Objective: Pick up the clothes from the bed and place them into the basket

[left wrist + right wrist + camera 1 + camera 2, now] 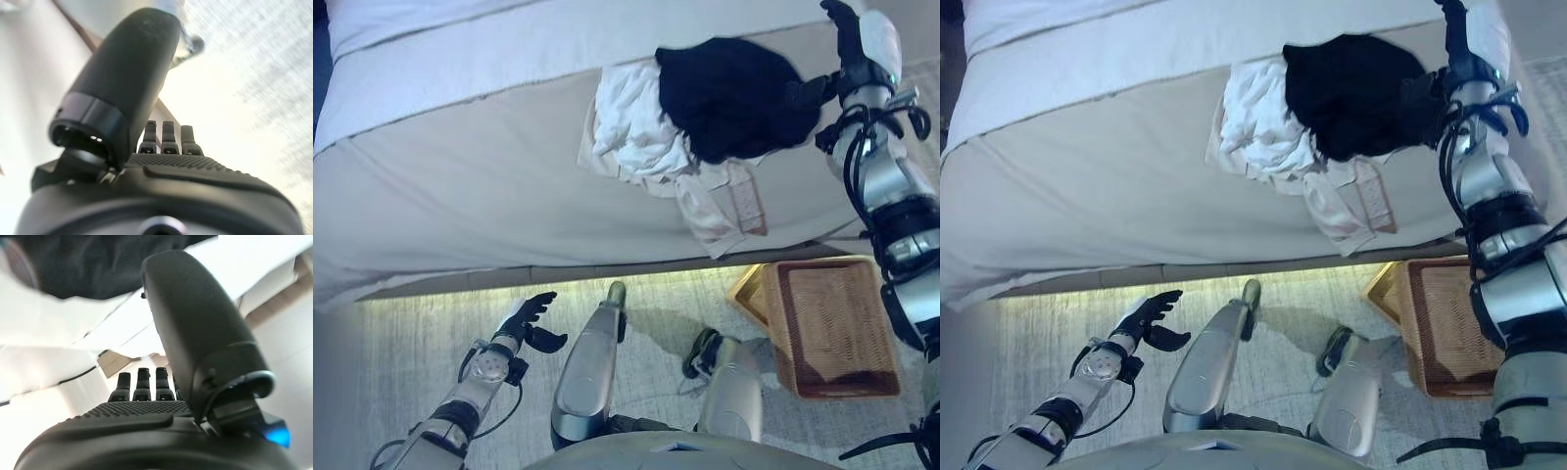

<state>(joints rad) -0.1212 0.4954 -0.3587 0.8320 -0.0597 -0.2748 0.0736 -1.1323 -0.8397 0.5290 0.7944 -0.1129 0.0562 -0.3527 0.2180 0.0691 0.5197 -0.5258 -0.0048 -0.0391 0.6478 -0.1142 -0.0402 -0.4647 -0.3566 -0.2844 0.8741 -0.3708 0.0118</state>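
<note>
A pile of clothes lies on the beige bed [460, 186] near its front edge: a black garment [729, 93], a white garment [631, 122] to its left, and a pale beige piece [720, 211] hanging over the edge. My right hand [850, 44] is just to the right of the black garment. Its fingers are straight and open, and its thumb reaches toward the cloth. The right wrist view shows the black garment [98, 264] past the straight fingers [146, 382]. My left hand [524, 318] hangs low over the floor, relaxed, open and holding nothing.
An empty wicker basket [832, 328] stands on the grey carpet [421, 343] at the lower right, just below the bed's edge under the clothes. A white sheet or pillow band [431, 24] runs along the far side of the bed.
</note>
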